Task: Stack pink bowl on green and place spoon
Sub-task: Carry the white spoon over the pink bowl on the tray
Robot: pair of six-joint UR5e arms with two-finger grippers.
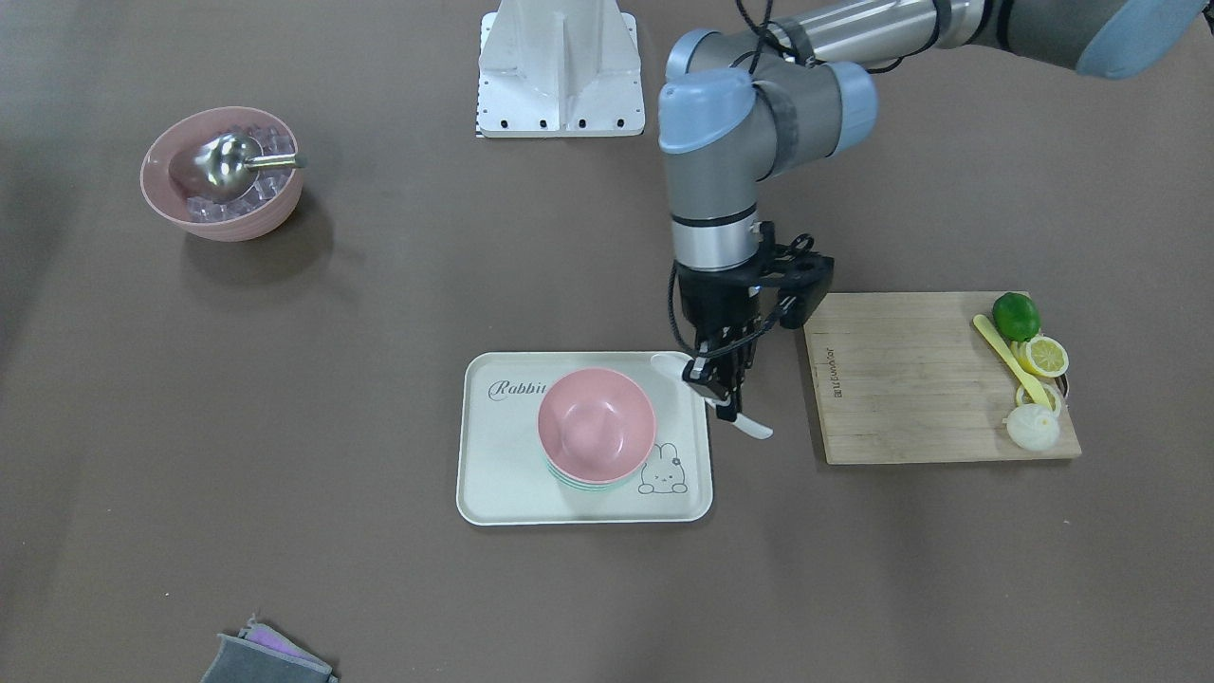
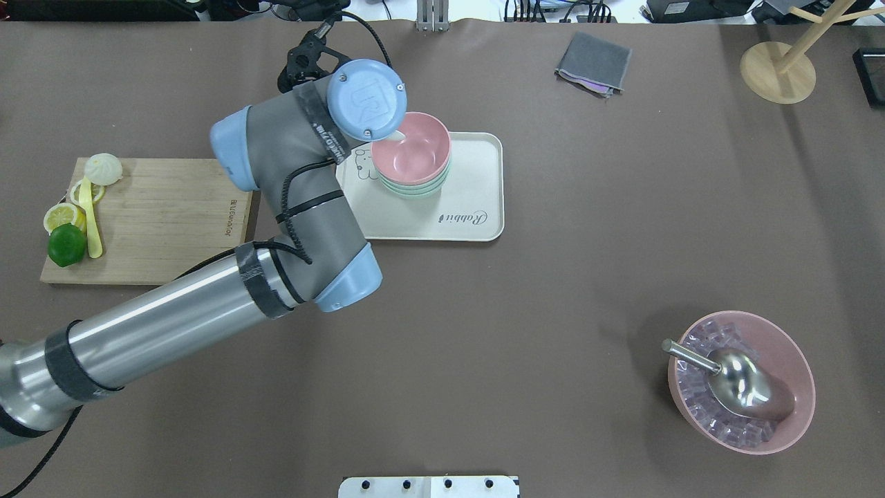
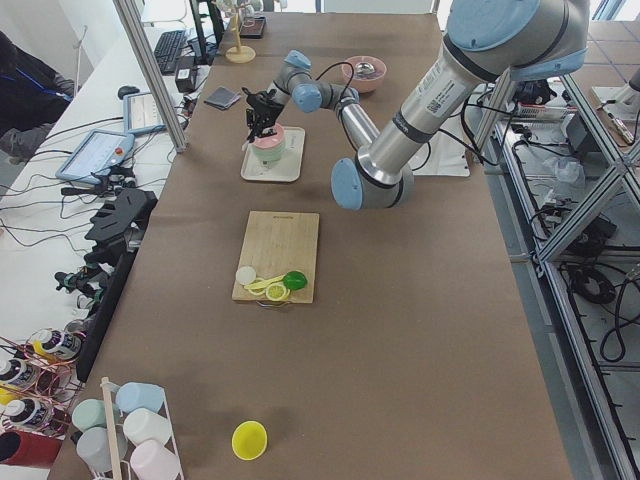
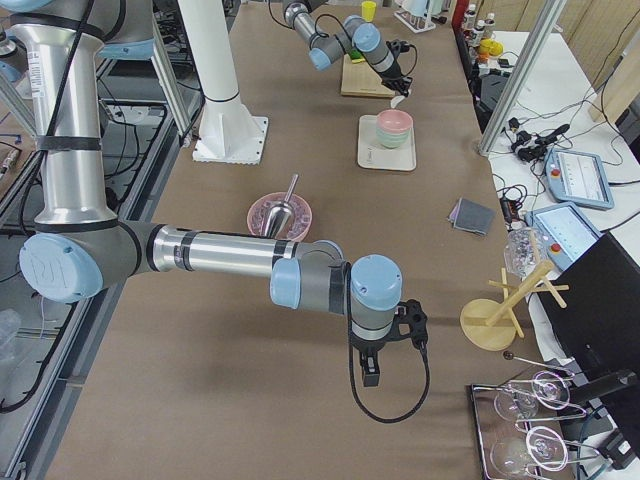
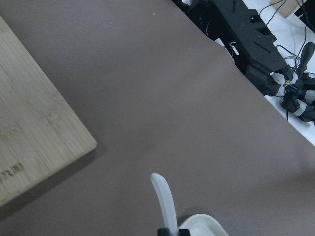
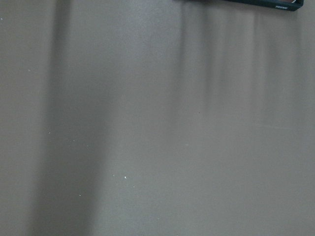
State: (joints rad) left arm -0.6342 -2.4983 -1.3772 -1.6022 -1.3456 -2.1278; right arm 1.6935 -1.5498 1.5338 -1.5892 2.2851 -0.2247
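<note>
A pink bowl (image 1: pixel 596 424) sits stacked on a green bowl (image 1: pixel 590 486) on a cream rabbit tray (image 1: pixel 503 474); the stack also shows in the overhead view (image 2: pixel 409 149). My left gripper (image 1: pixel 721 384) is shut on a white spoon (image 1: pixel 757 427) and holds it high above the tray's edge, beside the bowls. The spoon's scoop end (image 1: pixel 669 364) is over the tray corner and its handle (image 5: pixel 165 201) points out over the table. My right gripper (image 4: pixel 370 378) hangs far from the tray above bare table; I cannot tell whether it is open or shut.
A wooden cutting board (image 1: pixel 901 379) with a lime (image 1: pixel 1016 316), a lemon slice (image 1: pixel 1044 356), a yellow utensil (image 1: pixel 1010 360) and a white bun (image 1: pixel 1032 427) lies beside the tray. A larger pink bowl of ice with a metal scoop (image 1: pixel 223 171) and a grey cloth (image 1: pixel 266 659) are farther off.
</note>
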